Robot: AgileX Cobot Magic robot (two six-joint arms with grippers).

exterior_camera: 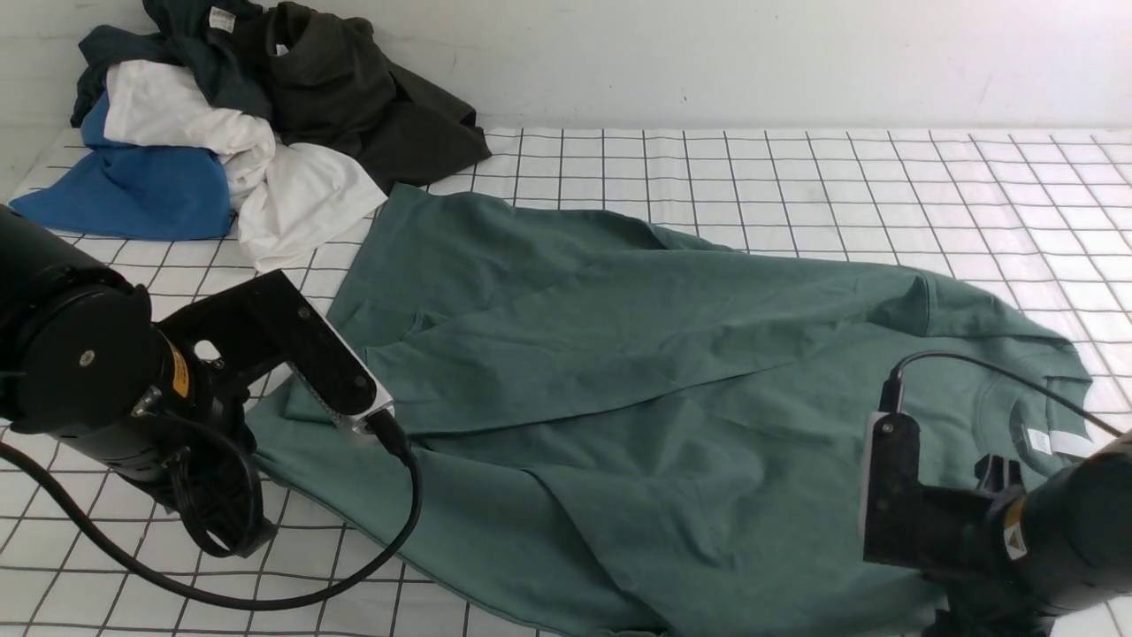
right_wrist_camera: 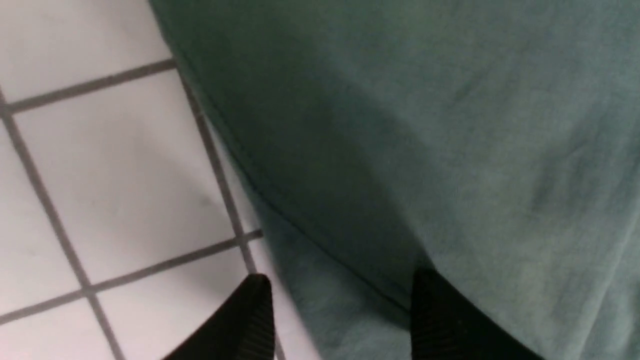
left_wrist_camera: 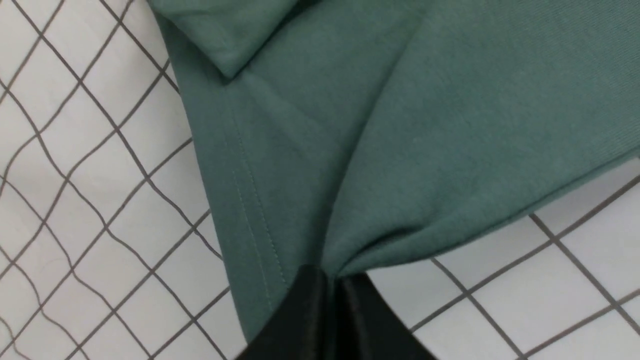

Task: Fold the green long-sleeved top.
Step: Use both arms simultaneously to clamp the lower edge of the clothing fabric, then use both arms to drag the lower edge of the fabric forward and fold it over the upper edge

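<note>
The green top (exterior_camera: 619,372) lies spread across the middle of the front view, reaching from the lower left to the right edge of the frame. It rests on the worktop (exterior_camera: 796,177), which is white with a dark grid. The neck (exterior_camera: 1017,416) sits at the right, with a white label (exterior_camera: 1039,440) showing inside it. A broad flap of the cloth is folded over the body, leaving a long diagonal crease through the centre, and the surface is wrinkled.

In the left wrist view the left end effector (left_wrist_camera: 330,287) is clenched on the top (left_wrist_camera: 400,125). It pinches a corner by the stitched hem (left_wrist_camera: 250,200), and the cloth gathers into folds that fan away from the grip. In the front view this arm (exterior_camera: 88,372) fills the lower left, and its own bulk hides the grip.

In the right wrist view the right end effector (right_wrist_camera: 340,305) is released, jaws well apart. One fingertip (right_wrist_camera: 255,305) is over bare worktop (right_wrist_camera: 100,175), the other over the top (right_wrist_camera: 450,125), and the top's edge runs between them.

A pile (exterior_camera: 248,115) of other clothes sits in the upper left of the front view: blue, white, dark olive and dark navy pieces. The white piece just touches the top's far corner.
</note>
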